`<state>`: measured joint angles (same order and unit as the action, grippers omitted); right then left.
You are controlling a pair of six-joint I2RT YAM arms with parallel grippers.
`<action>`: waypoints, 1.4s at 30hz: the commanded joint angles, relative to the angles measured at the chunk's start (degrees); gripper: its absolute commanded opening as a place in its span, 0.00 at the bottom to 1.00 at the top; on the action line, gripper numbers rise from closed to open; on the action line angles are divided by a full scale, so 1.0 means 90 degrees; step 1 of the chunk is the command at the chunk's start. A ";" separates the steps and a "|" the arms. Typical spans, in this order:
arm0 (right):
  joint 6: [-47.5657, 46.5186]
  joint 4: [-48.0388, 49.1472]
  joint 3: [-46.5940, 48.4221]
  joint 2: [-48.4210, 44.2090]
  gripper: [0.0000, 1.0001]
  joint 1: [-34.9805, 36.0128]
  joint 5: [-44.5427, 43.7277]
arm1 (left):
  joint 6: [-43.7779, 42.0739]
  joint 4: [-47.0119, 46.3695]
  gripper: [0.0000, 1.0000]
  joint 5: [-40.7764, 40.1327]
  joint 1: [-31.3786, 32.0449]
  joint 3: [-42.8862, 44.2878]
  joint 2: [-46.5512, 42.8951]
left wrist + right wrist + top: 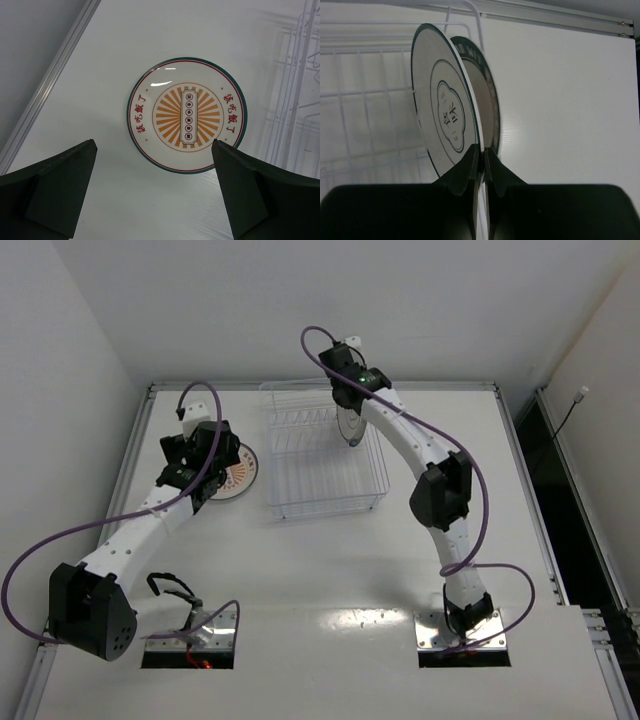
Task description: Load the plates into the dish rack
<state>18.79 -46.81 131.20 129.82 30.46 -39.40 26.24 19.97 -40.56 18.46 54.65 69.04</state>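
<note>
The orange-centred plate [187, 115] lies flat on the table left of the dish rack [325, 455]; it also shows in the top view [243, 472]. My left gripper [155, 143] hovers over its left edge, open and empty, in the top view [205, 475] too. My right gripper [481, 149] is shut on the rim of the white plate with the grey centre motif [445, 115], held upright on edge over the rack's right side [351, 427]. The dark teal-rimmed plate [489, 100] stands upright just behind it.
The rack's wires [370, 90] fill the left of the right wrist view and the right edge of the left wrist view [295, 100]. A metal rail [55, 70] borders the table to the left. Purple cables loop over both arms.
</note>
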 commanded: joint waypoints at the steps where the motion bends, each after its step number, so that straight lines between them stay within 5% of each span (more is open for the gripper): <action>1: -0.0173 0.0337 0.0315 0.0272 0.00 0.0170 -0.0331 | 0.0083 -0.0090 1.00 -0.0142 0.0058 0.0246 -0.0014; 7: 0.0207 0.0211 -0.0026 0.0341 0.00 0.0171 0.0548 | 0.0141 -0.0090 1.00 -0.0142 0.0058 0.0246 0.0044; 11: 0.0286 0.0211 -0.0377 -0.0097 0.23 0.0171 0.1037 | 0.0316 0.0027 1.00 -0.0347 0.0058 0.0188 0.0103; 12: 0.0363 0.0211 -0.0436 -0.0388 0.39 0.0171 0.1144 | 0.0414 0.0028 1.00 -0.0347 0.0058 0.0187 0.0103; 14: 0.0364 0.0482 -0.0960 -0.0838 0.48 0.0229 0.1524 | 0.0415 0.0028 1.00 -0.0289 -0.0048 0.0110 0.0103; 15: 0.0364 0.0764 -0.1196 -0.1101 0.66 0.0229 0.1719 | 0.0415 -0.0079 1.00 0.0146 -0.0155 0.0109 0.0103; 22: 0.0451 0.1314 -0.3198 -0.3640 1.00 0.0765 0.2550 | 0.0687 -0.0422 1.00 0.1972 -0.1316 -0.0194 -0.0092; 27: 0.0861 0.1470 -0.4936 -0.5310 1.00 0.0913 0.3146 | 0.1380 -0.0977 1.00 0.4346 -0.3091 -0.0740 0.0218; 33: 0.1301 0.1529 -0.6441 -0.7029 1.00 0.0913 0.3352 | 0.1849 -0.1505 1.00 0.6369 -0.4245 -0.0886 0.1906; 42: 0.1292 0.1090 -0.6823 -0.7754 1.00 0.0844 0.3284 | 0.2045 -0.2237 1.00 0.7816 -0.4492 -0.0878 0.3481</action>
<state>29.78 -37.30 69.76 62.26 38.35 -10.22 43.68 1.02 23.70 -22.24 46.83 96.18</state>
